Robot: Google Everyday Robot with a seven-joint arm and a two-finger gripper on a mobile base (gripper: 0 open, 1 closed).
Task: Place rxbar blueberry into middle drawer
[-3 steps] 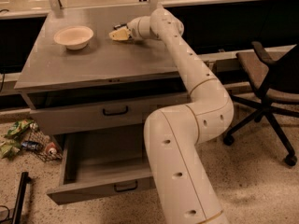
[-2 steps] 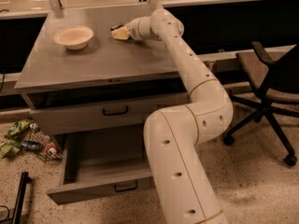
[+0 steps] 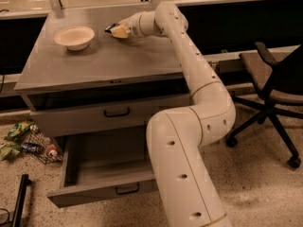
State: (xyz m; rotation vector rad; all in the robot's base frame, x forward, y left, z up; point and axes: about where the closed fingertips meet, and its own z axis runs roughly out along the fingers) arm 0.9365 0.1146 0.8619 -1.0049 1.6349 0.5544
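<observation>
The rxbar blueberry (image 3: 111,28) shows as a dark sliver at the tip of my gripper (image 3: 117,30), at the back middle of the grey cabinet top (image 3: 109,60). The gripper is shut on the bar and holds it just above the top, to the right of the cream bowl (image 3: 74,36). Most of the bar is hidden by the pale fingers (image 3: 121,31). The middle drawer (image 3: 102,167) stands pulled out at the bottom of the cabinet, its black handle (image 3: 127,189) facing front. My arm's lower links cover its right part.
The handled drawer front (image 3: 117,112) above the open drawer is a little ajar. A black office chair (image 3: 274,79) stands on the right. Wrappers and a wire basket (image 3: 28,143) lie on the floor on the left, with a black pole (image 3: 19,202) below them.
My gripper has risen slightly and shifted a little left with the bar at its tip. The bowl and drawers have not moved.
</observation>
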